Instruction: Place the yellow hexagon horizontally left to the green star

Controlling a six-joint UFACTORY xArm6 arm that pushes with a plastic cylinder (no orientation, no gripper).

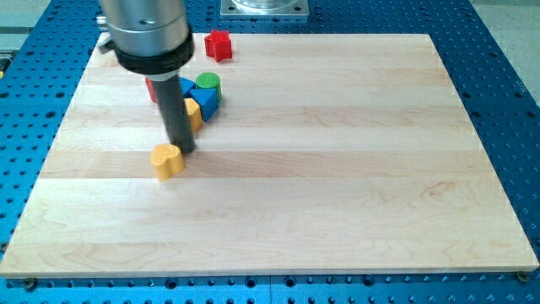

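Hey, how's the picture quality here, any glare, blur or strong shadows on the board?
Camera view: even, soft light, with mild sheen on the wooden board; sharp focus across it; my tip casts only a faint shadow beside the yellow block; the arm's metal housing hides part of the block cluster.

Pale wooden board (337, 169) on blue perforated table (506, 76), evenly lit.

Single high, oblique view (fairly near) over the wooden board (278, 186)

Yellow block (167, 160) (hexagon shape not clearly made out) lies flat on the board's left half. Green star not discernible.
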